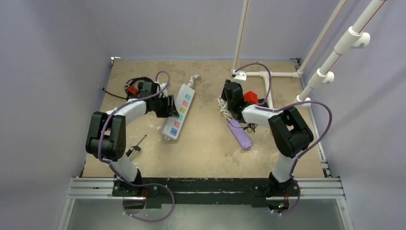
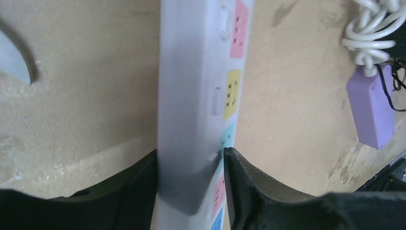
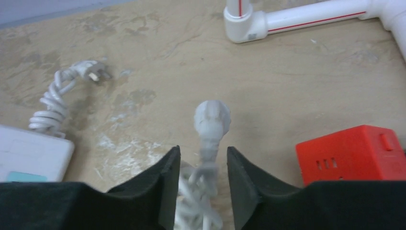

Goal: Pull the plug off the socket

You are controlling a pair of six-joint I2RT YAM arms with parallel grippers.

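Note:
The socket (image 1: 179, 112) is a long white power strip with pastel outlets, lying left of the table's middle. My left gripper (image 1: 171, 106) reaches it from the left. In the left wrist view the socket (image 2: 201, 96) runs between the fingers and my left gripper (image 2: 190, 151) is opening around it. The plug (image 3: 212, 117) is white and is in the air between my right gripper's opening fingers, away from the socket. Its coiled cord passes between the spread fingers of my right gripper (image 3: 202, 149), which is open with a gap on each side. From above, my right gripper (image 1: 231, 92) is right of centre.
A purple bar (image 1: 240, 133) lies beside the white cord coil (image 1: 222, 108), with a red cube (image 1: 250, 97) just right of my right gripper. The socket's own cord and plug (image 3: 93, 72) curl at its far end. White pipes (image 1: 268, 74) stand far right; a screwdriver (image 1: 136, 146) lies near left.

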